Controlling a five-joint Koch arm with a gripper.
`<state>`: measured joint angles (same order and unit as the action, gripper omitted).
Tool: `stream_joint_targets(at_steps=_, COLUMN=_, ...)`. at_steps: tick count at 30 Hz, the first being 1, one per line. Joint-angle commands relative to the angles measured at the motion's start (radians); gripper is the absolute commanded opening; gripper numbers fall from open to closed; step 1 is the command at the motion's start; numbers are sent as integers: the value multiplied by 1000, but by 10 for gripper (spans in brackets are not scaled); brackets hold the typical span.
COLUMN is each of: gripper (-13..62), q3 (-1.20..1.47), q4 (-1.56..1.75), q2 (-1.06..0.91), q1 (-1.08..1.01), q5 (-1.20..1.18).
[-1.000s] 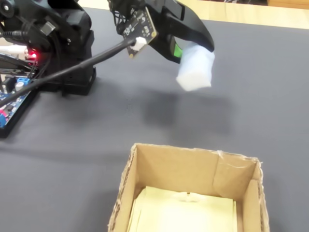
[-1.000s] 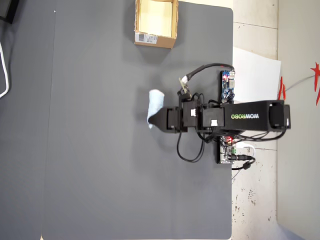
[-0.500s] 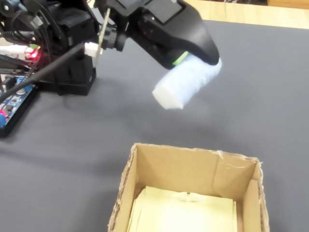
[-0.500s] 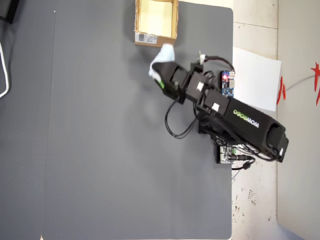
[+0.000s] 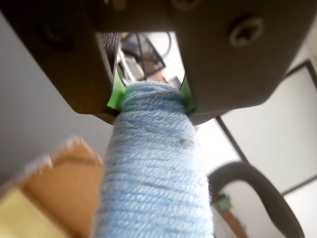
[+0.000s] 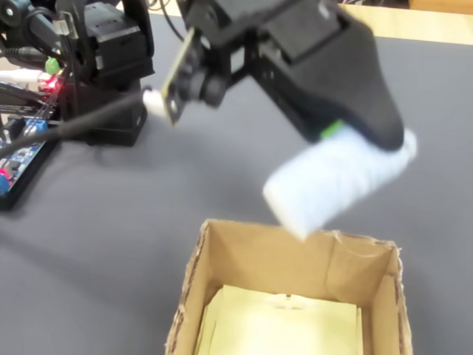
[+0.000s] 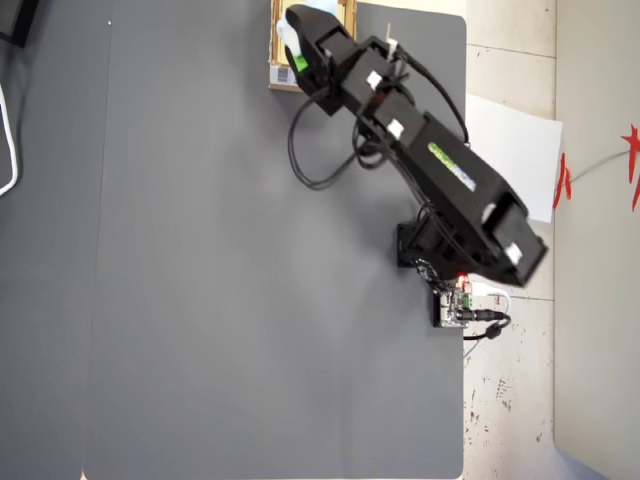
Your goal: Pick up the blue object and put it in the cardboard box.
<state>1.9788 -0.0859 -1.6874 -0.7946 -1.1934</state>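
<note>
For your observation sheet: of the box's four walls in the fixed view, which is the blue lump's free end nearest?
The far wall, the one towards the arm's base: the lump hangs tilted just above its rim, clamped in the end effector.

The blue object (image 5: 153, 168) was pale sky blue with fine ribbed yarn lines; the gripper (image 5: 151, 96) was black with bright green pads; the cardboard box (image 6: 295, 259) was tan outside, pale yellow inside; the table (image 7: 220, 280) was plain dark grey.
</note>
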Motion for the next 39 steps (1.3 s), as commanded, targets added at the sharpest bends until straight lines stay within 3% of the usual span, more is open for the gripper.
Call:
stream_joint_targets(at_steps=1, gripper=76, q3=-101, q4=28, q2=5, q1=-18, q5=11)
stream_joint_targets(at_steps=8, gripper=81, q3=-66, q4=-5, q2=46, q1=-71, q5=25)
stream_joint_targets(at_steps=10, gripper=166, q3=-54, q4=-41, q2=44, q1=-74, q5=12)
stream_joint_targets(at_steps=16, gripper=268, q3=-48, q4=-95, q2=48, q1=-72, q5=-37)
stream_joint_targets(at_steps=27, gripper=301, q3=-20, q4=-12, q2=-8, q1=-41, q5=-178)
stream_joint_targets(at_steps=39, gripper=332, q3=190, q4=110, q2=-225, q1=218, q5=-489)
